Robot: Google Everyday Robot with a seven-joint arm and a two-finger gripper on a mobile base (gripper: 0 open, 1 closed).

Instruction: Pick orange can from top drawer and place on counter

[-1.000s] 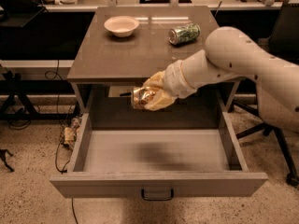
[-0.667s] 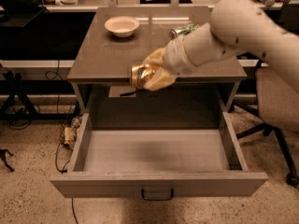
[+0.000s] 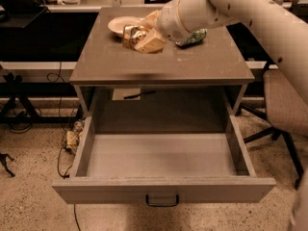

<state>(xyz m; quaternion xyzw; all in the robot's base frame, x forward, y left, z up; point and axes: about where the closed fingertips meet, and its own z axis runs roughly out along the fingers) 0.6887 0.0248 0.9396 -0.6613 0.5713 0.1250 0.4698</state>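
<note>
The top drawer (image 3: 163, 189) stands pulled fully open, its flat grey floor bare, with a dark handle on the front panel. My gripper (image 3: 139, 38) is shut on the orange can (image 3: 132, 35), a shiny crinkled orange-gold can, and holds it above the counter (image 3: 144, 64), over its middle-left part near the front. The pale arm reaches in from the upper right.
A white bowl (image 3: 120, 25) sits on the counter behind the can. A green-and-silver can (image 3: 195, 36) lies on its side at the back right, partly behind the arm. A chair (image 3: 284, 105) stands at the right. Cables lie on the floor at the left.
My gripper has risen with the orange can from in front of the drawer opening, moved back, and now holds it over the counter in front of the bowl.
</note>
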